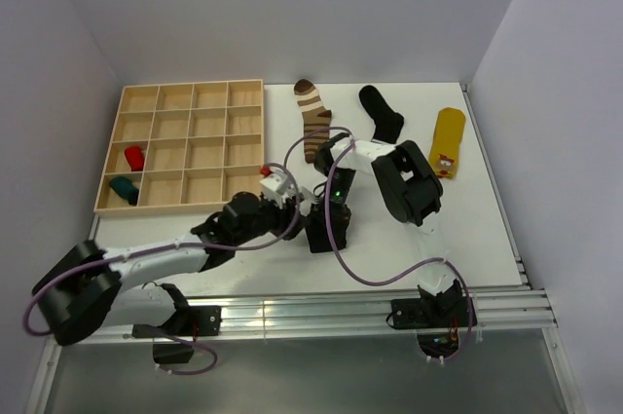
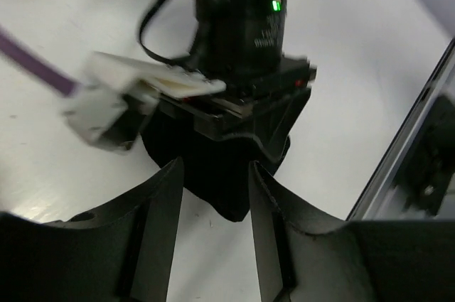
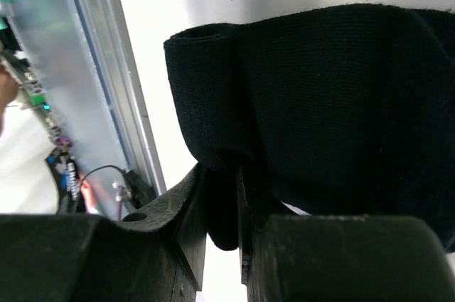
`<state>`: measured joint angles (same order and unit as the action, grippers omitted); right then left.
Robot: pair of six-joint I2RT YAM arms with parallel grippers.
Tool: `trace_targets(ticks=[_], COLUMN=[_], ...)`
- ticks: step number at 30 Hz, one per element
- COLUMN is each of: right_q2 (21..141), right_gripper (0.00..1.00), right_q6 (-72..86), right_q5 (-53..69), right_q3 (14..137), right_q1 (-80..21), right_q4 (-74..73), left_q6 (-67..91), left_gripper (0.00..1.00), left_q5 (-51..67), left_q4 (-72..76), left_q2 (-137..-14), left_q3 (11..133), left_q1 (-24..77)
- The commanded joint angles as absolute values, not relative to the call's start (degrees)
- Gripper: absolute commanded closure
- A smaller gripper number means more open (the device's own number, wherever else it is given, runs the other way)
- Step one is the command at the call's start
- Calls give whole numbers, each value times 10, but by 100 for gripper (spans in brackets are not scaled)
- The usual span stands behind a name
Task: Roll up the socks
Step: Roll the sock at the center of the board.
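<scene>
A black sock lies folded at the table's middle; no white stripes show on it. My right gripper points down and is shut on a fold of it; in the right wrist view the jaws pinch the black fabric. My left gripper is open just left of it; in the left wrist view its fingers stand on either side of the sock's tip, apart from it. A brown-and-cream striped sock, a plain black sock and a yellow sock lie flat at the back.
A wooden compartment tray stands at the back left, with a red roll and a teal roll in its left compartments. A metal rail runs along the table's near edge. Purple cables loop round both arms.
</scene>
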<state>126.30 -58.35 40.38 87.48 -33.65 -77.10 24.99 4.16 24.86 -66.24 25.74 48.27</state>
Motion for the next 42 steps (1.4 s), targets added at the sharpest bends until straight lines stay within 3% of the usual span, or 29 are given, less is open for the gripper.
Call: trace_targets(ticks=[1, 17, 34, 38, 41, 42], right_q2=[1286, 1302, 1303, 1296, 1284, 1280], right_gripper=[83, 83, 83, 82, 78, 73], right_q6=[-586, -562, -541, -521, -506, -501], right_q5=[382, 381, 377, 372, 369, 371], right_q3=[885, 880, 873, 865, 850, 841], right_q1=[-335, -334, -325, -325, -324, -323], right_q4=[-766, -753, -731, -716, -692, -679], left_q6=[180, 164, 199, 212, 227, 232], left_gripper=[53, 50, 54, 61, 74, 84], left_q5=[46, 102, 151, 151, 152, 152], left_q4=[250, 329, 359, 359, 367, 372], left_q2=[-742, -893, -958, -969, -976, -979], left_q3=[307, 350, 340, 338, 326, 322], left_q1=[524, 575, 576, 575, 573, 572])
